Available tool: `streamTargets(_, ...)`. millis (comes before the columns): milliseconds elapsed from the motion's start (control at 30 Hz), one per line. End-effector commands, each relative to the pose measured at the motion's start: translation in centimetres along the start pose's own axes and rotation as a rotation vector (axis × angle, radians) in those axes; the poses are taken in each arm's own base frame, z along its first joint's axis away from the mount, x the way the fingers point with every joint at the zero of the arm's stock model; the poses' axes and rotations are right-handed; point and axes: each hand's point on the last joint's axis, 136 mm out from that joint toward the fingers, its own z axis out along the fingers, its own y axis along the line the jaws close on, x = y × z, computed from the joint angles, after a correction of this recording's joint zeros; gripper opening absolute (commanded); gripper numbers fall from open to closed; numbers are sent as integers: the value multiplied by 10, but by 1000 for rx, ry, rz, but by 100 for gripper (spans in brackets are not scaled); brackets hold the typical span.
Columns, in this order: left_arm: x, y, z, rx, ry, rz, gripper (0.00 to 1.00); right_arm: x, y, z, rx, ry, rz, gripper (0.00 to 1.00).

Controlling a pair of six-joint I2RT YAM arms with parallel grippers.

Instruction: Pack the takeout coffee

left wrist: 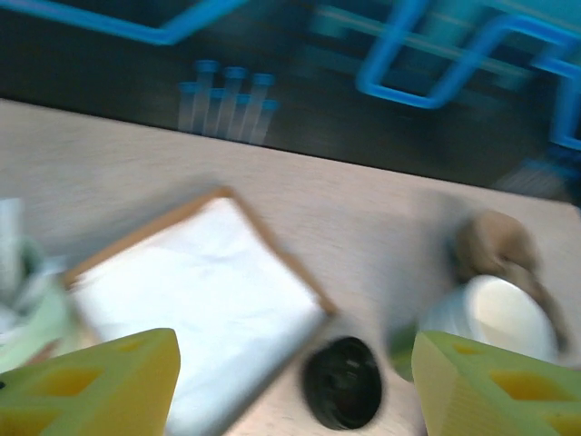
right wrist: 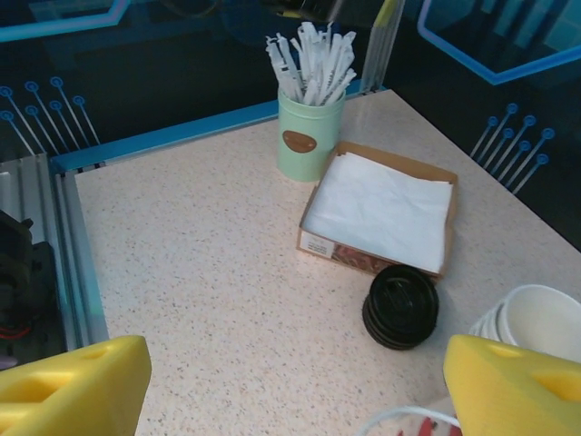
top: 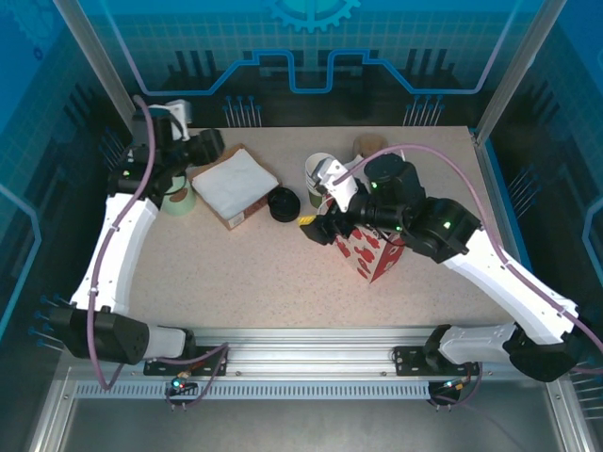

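Note:
The takeout coffee is out of view. My left gripper (top: 211, 144) hovers at the far left of the table, above the back corner of the napkin box (top: 234, 184). It is open, its yellow fingers (left wrist: 100, 381) wide apart with nothing between them. My right gripper (top: 314, 224) hangs over the table's middle, beside the red-and-white paper bag (top: 372, 252). It too is open and empty (right wrist: 295, 381). A stack of black lids (right wrist: 400, 307) lies on the table ahead of it.
The napkin box (right wrist: 381, 211) sits at the back left, next to a mint holder of white sticks (right wrist: 310, 136). A stack of lidless white-rimmed cups (top: 318, 169) stands right of the lids (top: 283, 204). A brown lump (top: 367, 146) lies behind it.

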Motion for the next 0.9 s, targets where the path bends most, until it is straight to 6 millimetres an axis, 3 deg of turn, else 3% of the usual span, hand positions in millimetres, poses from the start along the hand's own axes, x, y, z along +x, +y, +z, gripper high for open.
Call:
streamTargets(0,10,49,11,-206,61,-18,69,-19,12,9,-65,-97,-3,85)
streamTargets(267,9,111,33,-416,138,7,70,-4,14,20,-79,-52,-24,85)
streamTargets(400,14,114,50,-408,166,5,62,-1,14,23,-82,-26,-27,86)
streamTargets(567,16,113,65,-386,183,-1,41,-2,13,24,-80,-19,-19,85)
streamTargets(867,13,116,65,-404,183,21,18,2,13,26,-73,-1,-11,85)
